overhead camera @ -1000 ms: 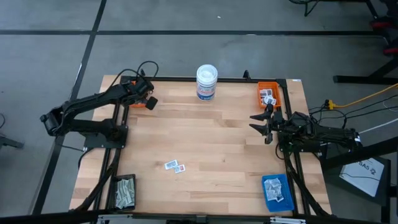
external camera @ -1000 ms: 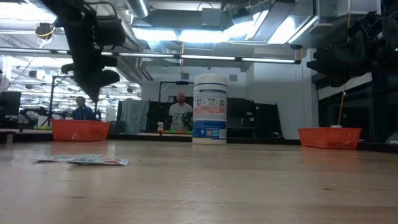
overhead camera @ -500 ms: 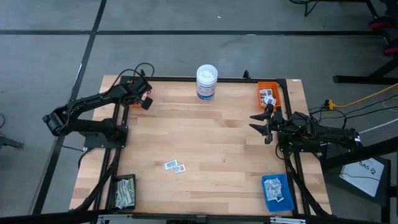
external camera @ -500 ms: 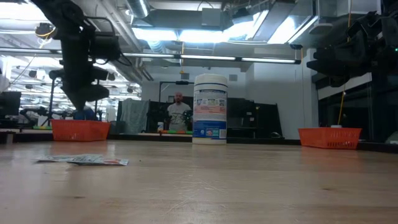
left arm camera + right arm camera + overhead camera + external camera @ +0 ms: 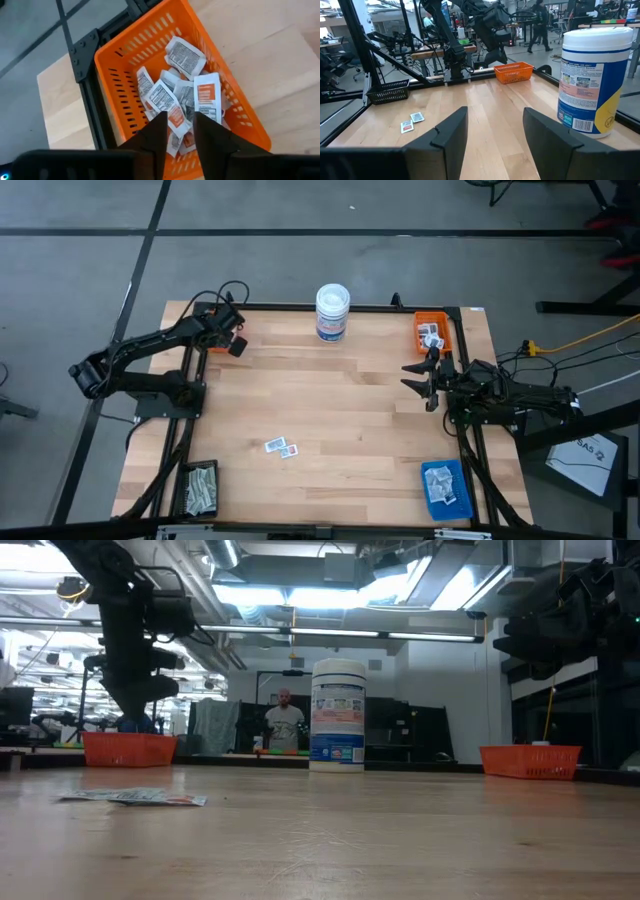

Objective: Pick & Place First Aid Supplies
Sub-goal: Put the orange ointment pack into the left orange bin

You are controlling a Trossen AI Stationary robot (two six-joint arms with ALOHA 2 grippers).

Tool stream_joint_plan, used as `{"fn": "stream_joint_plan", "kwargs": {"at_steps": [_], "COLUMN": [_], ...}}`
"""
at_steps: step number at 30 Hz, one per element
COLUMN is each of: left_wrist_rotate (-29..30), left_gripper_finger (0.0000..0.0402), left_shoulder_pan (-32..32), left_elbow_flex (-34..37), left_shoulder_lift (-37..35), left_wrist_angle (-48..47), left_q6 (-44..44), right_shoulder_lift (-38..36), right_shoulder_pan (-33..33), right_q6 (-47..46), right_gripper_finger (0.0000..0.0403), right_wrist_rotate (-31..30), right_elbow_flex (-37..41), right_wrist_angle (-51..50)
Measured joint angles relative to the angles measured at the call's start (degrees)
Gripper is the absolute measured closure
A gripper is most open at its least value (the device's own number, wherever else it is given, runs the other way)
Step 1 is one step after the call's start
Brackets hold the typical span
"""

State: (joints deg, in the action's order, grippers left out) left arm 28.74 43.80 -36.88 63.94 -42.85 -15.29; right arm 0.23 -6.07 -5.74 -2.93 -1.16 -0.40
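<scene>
The first aid supplies lie in several places. Small white packets [image 5: 182, 92] fill the orange basket [image 5: 125, 47] at the table's far left corner. My left gripper [image 5: 180, 122] hangs open just above this pile, slanting down, and touches nothing I can see; the low view shows this gripper [image 5: 135, 705] above the basket [image 5: 130, 748]. A few loose packets [image 5: 281, 447] lie flat on the wood near the middle front. My right gripper [image 5: 410, 376] waits open and level at the table's right side, its fingers [image 5: 450, 132] wide apart.
A white round tub [image 5: 332, 312] stands at the far edge's middle. A second orange basket [image 5: 433, 332] with packets sits far right, a blue tray [image 5: 445, 487] with packets near right, and a black basket [image 5: 200, 488] with pale strips near left. People show in the room behind.
My left gripper has sunk and gone a little toward the table's far left corner, ending over the orange basket, and is still moving. The right arm has not moved.
</scene>
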Motion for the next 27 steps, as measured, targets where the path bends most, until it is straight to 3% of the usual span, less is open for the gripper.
{"fn": "stream_joint_plan", "kwargs": {"at_steps": [9,19,27], "left_wrist_rotate": [-0.26,-9.28,-9.53], "left_gripper_finger": [0.0263,0.0276,0.029], "left_shoulder_pan": [-3.84,-14.24,-25.28], "left_elbow_flex": [0.07,0.07,0.07], "left_shoulder_lift": [-0.98,-2.49,-2.51], "left_wrist_angle": [7.84,24.54,27.49], "left_q6": [3.97,11.84,13.51], "right_shoulder_lift": [0.02,0.02,0.01], "right_shoulder_pan": [-0.01,-0.01,0.0], "right_q6": [0.0,0.0,0.0], "right_gripper_finger": [0.0212,0.0212,0.0212], "right_wrist_rotate": [0.01,-0.01,0.0], "right_elbow_flex": [0.0,-0.01,0.0], "right_wrist_angle": [0.02,0.02,0.0]}}
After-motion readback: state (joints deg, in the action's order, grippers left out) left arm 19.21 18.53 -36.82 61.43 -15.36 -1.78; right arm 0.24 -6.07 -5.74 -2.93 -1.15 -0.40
